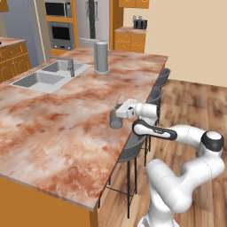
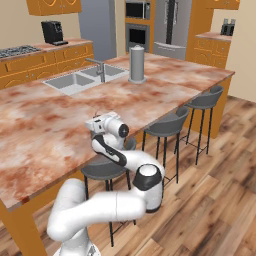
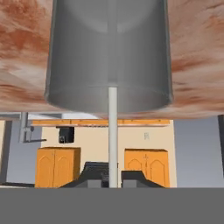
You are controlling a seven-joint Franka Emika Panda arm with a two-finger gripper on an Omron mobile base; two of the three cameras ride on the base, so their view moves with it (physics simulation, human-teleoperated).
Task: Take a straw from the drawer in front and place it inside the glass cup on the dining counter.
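One straw (image 3: 113,131) pinched in the gripper (image 3: 113,177), its end inside the glass cup (image 3: 109,57)

The dining counter (image 1: 57,128) is seen from behind the arm's left, looking forward and down. The same counter and sink (image 2: 82,80) are seen from the right. The hand view is rolled upside down, held very close to the glass cup (image 3: 109,57).
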